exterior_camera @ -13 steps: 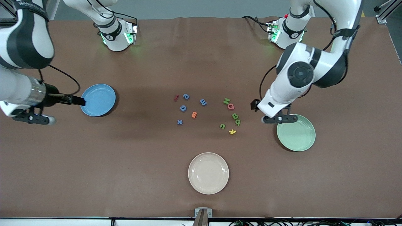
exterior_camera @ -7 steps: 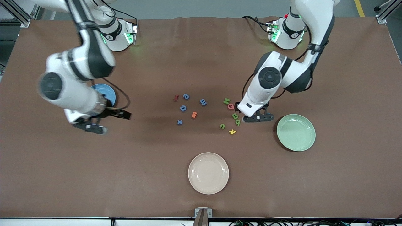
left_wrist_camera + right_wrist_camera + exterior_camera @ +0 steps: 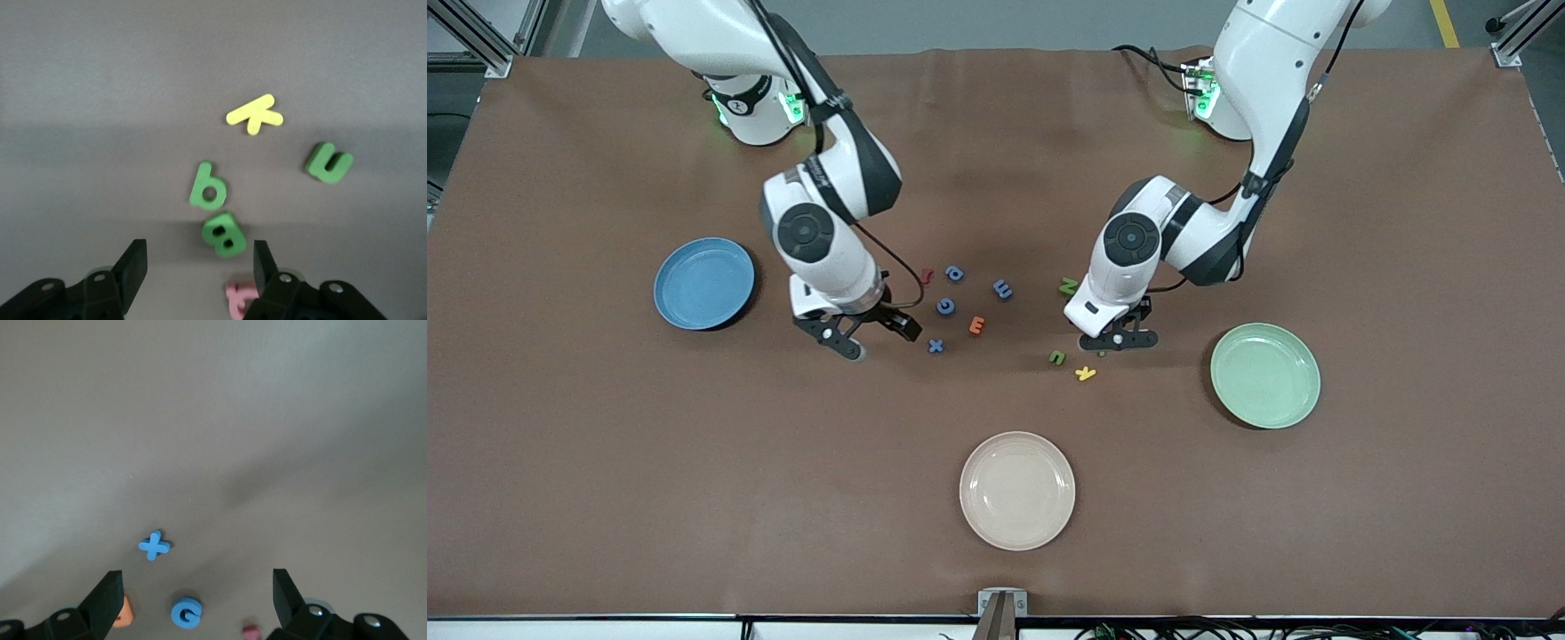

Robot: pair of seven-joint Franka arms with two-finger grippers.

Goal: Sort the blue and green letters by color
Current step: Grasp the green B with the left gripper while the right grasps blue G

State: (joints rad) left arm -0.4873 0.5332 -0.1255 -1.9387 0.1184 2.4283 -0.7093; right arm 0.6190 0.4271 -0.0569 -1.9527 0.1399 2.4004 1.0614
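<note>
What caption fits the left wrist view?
Open left gripper above green B, with green b, green u, yellow k nearby.

You're looking at robotics lab, test bench. Two white arms bolted along one edge of table (image 3: 1405,267), bases lit green. Brown mat covers whole tabletop. Aluminium frame struts (image 3: 1507,36) at table corners. Cable bundles (image 3: 1227,629) run along edge nearest front camera. Grey floor with yellow tape line (image 3: 1443,22) past robots' edge.
</note>
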